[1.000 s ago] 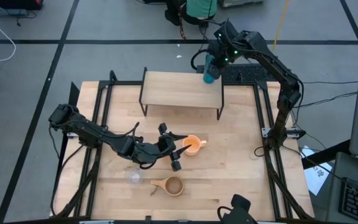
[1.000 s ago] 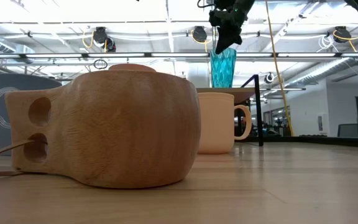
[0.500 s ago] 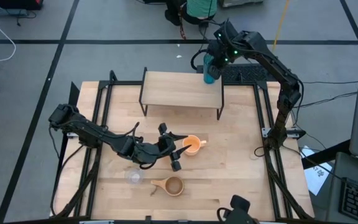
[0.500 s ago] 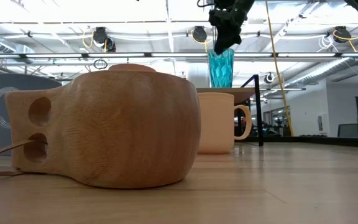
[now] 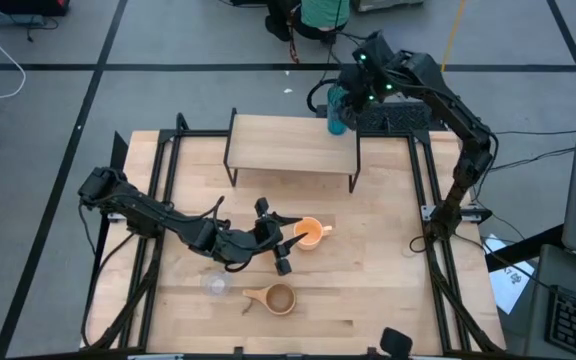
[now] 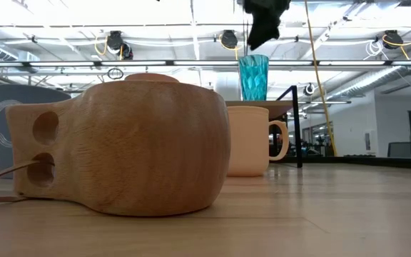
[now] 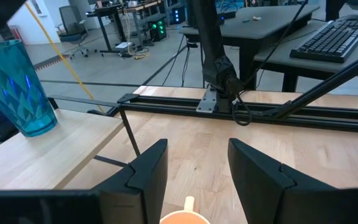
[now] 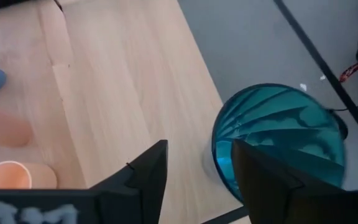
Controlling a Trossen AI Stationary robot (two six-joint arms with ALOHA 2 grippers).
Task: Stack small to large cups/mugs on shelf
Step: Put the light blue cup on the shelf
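From overhead I see the teal textured tumbler (image 5: 337, 110) upright at the shelf's (image 5: 290, 148) far right corner, my right gripper (image 5: 360, 82) poised just above it. My left gripper (image 5: 276, 238) hovers high over mid-desk (image 5: 388, 260), jaws apart above the orange handled mug (image 5: 309, 234); the tan wooden cup (image 5: 276, 298) and clear glass (image 5: 214, 284) stand nearer the front edge.

At desk level, the tumbler stands free on the shelf, the right gripper clear above its rim.

The left wrist camera shows open jaws well above the mug.

The right wrist camera shows jaws apart over the tumbler.
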